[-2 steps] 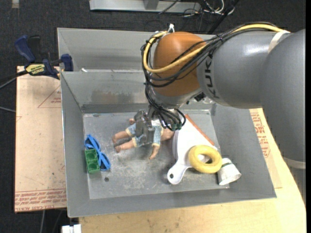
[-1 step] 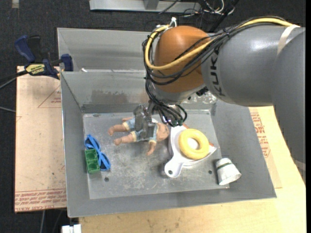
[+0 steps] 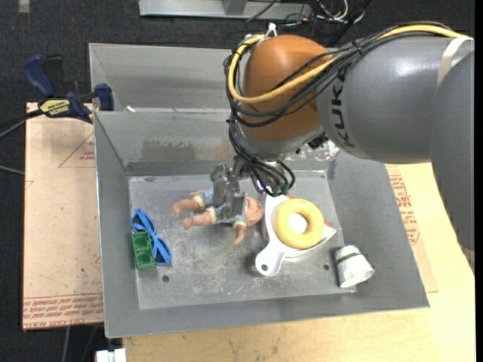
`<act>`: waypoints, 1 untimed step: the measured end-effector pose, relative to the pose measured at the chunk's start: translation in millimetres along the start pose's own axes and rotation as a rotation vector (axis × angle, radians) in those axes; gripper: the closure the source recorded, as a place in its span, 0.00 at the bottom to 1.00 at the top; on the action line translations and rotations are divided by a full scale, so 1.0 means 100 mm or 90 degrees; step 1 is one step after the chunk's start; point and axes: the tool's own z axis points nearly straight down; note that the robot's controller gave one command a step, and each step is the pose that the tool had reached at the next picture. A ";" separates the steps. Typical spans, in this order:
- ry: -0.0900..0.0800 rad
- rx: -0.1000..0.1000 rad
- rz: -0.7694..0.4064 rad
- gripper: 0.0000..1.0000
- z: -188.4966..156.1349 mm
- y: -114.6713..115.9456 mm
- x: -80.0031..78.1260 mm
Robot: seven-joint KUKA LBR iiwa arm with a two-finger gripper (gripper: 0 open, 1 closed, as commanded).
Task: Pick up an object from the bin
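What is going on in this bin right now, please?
A robot arm reaches into the grey bin from the right. Its gripper is low over a small flesh-coloured doll lying near the middle. Nearby lie a yellow ring on a white scoop, a white cap, and a green block with blue pieces at the left.

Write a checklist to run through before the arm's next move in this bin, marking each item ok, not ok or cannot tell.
1. Pincer down over the tan doll in the middle of the bin: ok.
2. Tan doll firmly held: cannot tell.
3. Yellow ring on the white scoop apart from the doll: cannot tell, they lie very close.
4. Blue and green pieces at the view's left well apart from the doll: ok.
5. White cap near the front right corner out of the way: ok.
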 end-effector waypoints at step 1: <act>-0.010 0.001 0.005 1.00 -0.53 0.04 -0.01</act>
